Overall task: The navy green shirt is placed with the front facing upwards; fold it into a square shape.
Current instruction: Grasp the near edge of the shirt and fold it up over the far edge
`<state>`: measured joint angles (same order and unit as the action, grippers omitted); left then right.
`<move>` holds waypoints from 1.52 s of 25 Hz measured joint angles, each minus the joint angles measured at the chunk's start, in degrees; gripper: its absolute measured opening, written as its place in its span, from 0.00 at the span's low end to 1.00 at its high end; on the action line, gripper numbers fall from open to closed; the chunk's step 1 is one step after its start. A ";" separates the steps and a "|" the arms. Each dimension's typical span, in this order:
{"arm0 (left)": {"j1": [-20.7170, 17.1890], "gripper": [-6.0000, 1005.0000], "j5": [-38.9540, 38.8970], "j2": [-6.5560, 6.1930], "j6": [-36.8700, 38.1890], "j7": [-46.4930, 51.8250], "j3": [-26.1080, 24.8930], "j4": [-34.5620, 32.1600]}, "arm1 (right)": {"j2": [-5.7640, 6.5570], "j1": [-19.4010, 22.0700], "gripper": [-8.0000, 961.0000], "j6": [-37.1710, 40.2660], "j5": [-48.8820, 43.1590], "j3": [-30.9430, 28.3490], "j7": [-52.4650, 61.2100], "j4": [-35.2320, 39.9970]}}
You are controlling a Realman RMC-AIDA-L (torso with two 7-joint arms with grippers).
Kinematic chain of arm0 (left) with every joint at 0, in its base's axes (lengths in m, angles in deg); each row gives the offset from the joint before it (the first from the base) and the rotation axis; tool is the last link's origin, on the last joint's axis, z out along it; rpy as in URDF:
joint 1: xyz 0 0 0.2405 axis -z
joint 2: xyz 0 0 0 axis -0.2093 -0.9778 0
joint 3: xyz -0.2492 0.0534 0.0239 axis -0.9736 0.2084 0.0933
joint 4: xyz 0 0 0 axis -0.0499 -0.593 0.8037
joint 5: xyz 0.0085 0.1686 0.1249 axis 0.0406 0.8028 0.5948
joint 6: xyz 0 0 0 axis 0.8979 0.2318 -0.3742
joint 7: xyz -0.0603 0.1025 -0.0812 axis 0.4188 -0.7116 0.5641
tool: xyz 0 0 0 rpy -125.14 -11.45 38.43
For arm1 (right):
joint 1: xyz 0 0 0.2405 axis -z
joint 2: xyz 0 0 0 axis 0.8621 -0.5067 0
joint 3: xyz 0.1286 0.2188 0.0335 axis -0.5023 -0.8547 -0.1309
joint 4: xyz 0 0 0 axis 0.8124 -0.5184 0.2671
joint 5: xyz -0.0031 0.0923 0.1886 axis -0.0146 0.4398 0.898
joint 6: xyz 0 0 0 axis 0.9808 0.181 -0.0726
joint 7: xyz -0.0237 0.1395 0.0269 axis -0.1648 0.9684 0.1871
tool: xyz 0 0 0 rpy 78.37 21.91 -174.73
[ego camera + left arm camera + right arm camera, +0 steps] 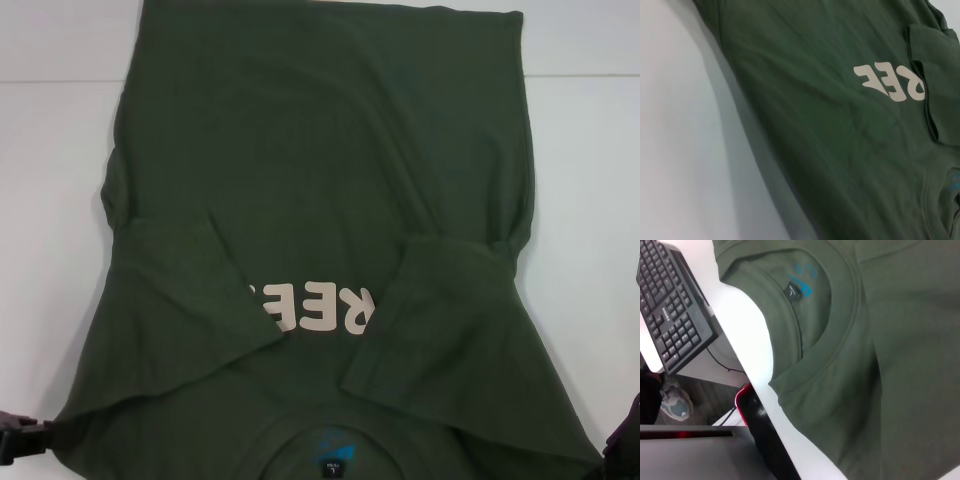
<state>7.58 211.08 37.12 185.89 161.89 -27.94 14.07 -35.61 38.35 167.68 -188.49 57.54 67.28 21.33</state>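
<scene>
The navy green shirt (320, 180) lies flat on the white table, collar toward me and hem at the far side. Both sleeves (190, 300) (440, 310) are folded inward over the chest and cover the ends of the pale lettering (315, 305). The neck label (331, 466) shows inside the collar. My left gripper (18, 438) is a dark shape at the shirt's near left shoulder corner. My right gripper (626, 440) sits at the near right corner. The left wrist view shows the shirt (830, 125) and lettering (890, 82). The right wrist view shows the collar and label (793, 291).
White table (50, 150) surrounds the shirt on the left, right and far sides. In the right wrist view a black keyboard (670, 315) rests on a separate surface past the table's near edge, with a red-and-black object (747, 400) and a shoe (675, 402) below.
</scene>
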 joint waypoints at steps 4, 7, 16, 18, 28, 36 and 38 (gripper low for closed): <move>0.44 0.04 -0.35 -0.04 0.23 -0.09 -0.24 -0.01 | 0.44 -0.15 0.07 -0.02 1.56 -1.43 -1.09 0.46; 1.42 0.04 -0.68 -0.36 0.42 0.40 -0.52 0.11 | 1.65 -0.42 0.07 -0.06 4.28 -2.98 -1.96 0.52; 6.66 0.04 -1.91 -2.64 1.18 1.40 -6.42 2.14 | 5.54 -1.90 0.07 -0.31 10.85 -11.22 -5.85 0.49; 7.69 0.04 -1.98 -2.72 -0.25 1.89 -6.91 2.18 | 5.36 -3.01 0.07 -0.48 10.94 -14.19 -7.60 0.17; 11.22 0.04 -3.24 -2.06 -7.09 2.48 -6.30 3.17 | 4.02 -6.61 0.08 -5.90 10.62 -21.85 -13.42 -2.11; 13.74 0.04 -3.53 -1.93 -13.05 2.21 -6.25 4.84 | 3.91 -7.43 0.08 -13.76 10.73 -23.65 -16.09 -6.38; 14.42 0.04 -3.57 -1.85 -14.55 2.14 -6.14 5.36 | 3.92 -7.58 0.08 -16.04 10.87 -24.54 -16.58 -7.49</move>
<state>22.00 207.51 35.26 171.35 164.03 -34.07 19.44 -31.70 30.76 151.65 -177.62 33.00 50.71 13.84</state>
